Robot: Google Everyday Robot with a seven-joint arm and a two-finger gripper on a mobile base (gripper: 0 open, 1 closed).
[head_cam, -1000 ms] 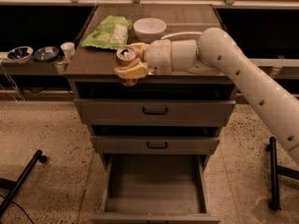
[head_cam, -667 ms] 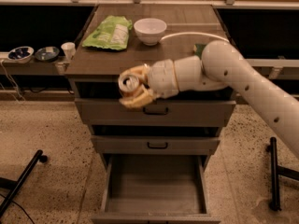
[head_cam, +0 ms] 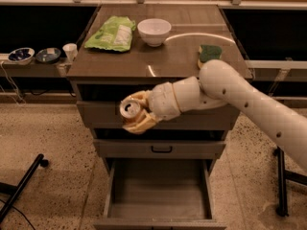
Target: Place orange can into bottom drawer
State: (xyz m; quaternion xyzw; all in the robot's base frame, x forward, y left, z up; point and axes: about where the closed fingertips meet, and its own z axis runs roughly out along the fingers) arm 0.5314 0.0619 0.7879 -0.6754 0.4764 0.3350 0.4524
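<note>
The gripper (head_cam: 135,114), at the end of a thick white jointed robot arm (head_cam: 249,99) that reaches in from the right, hangs in front of the top drawer (head_cam: 100,115) of a grey-brown wooden cabinet, below the front edge of its surface (head_cam: 177,56). Its pale yellowish fingers (head_cam: 142,124) are clamped around the small shiny orange-copper drink can (head_cam: 129,109). The can is roughly upright in the grasp, with its silver pull-tab top turned toward the camera, held in the air and well above the bottom drawer (head_cam: 158,195). No brand or lettering can be read on the can. That lowest grey-brown drawer is pulled fully out, showing a plain grey interior. Just above it, the closed middle drawer (head_cam: 124,149) carries a black handle (head_cam: 161,149). On the surface lie a crumpled light-green snack bag (head_cam: 112,32), whose printing is too small to read, a round white bowl (head_cam: 154,31) just to its right, and a green-and-yellow sponge (head_cam: 209,53) near the right edge, beside the arm's elbow. To the left of the cabinet, a lower shelf (head_cam: 29,71) holds two dark shallow bowls (head_cam: 21,55) side by side and a small white cup (head_cam: 70,51). The floor (head_cam: 57,143) is speckled beige.
</note>
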